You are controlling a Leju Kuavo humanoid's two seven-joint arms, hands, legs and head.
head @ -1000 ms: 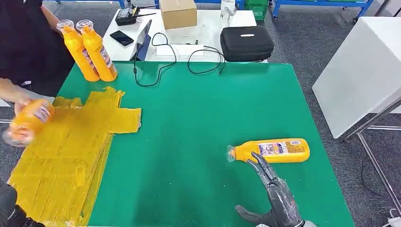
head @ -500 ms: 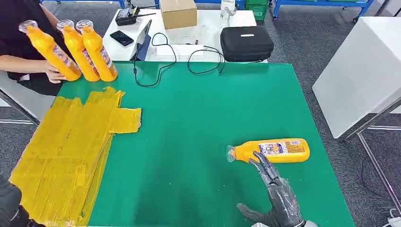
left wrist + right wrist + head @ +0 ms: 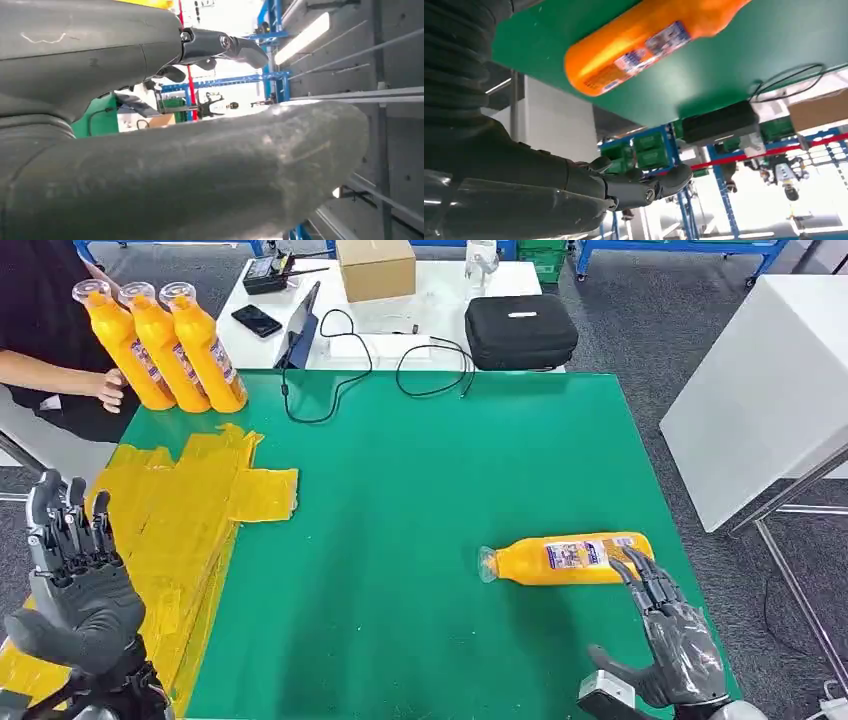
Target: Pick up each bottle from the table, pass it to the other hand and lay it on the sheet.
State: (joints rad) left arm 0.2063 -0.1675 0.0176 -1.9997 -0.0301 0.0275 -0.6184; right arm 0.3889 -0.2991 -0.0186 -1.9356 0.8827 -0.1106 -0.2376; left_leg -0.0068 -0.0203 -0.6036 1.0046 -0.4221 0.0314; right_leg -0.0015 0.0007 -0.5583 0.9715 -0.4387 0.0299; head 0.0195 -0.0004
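From the head view, a green table (image 3: 420, 500) stretches ahead of the robot, and an orange bottle (image 3: 568, 559) lies on its side there, cap end pointing toward the robot's left. The right hand (image 3: 672, 640) hovers just beside the bottle's base end, fingers spread and holding nothing, its fingertips close to the bottle, though contact cannot be judged. Well apart, on the other side, the left hand (image 3: 75, 585) is raised with its fingers upright and apart, empty, above the yellow sheet (image 3: 170, 540) that covers the table's corner on that side. Beyond the left hand, at the far corner of the table, three more orange bottles (image 3: 160, 345) stand upright side by side, and a person's hand (image 3: 106, 390) rests against the outermost one. Past the table's far edge, a white table holds a black case (image 3: 520, 332), a cardboard box (image 3: 375, 267), a phone (image 3: 257, 320) and looping black cables (image 3: 400, 365). In the left wrist view, the left hand (image 3: 165, 145) is seen very close: a thick grey thumb and a darker finger stand apart with nothing between them, and blue shelving shows beyond. In the right wrist view, the bottle (image 3: 649, 42) lies on the green table just beyond the right hand (image 3: 574, 192), whose fingers are extended and clear of it.
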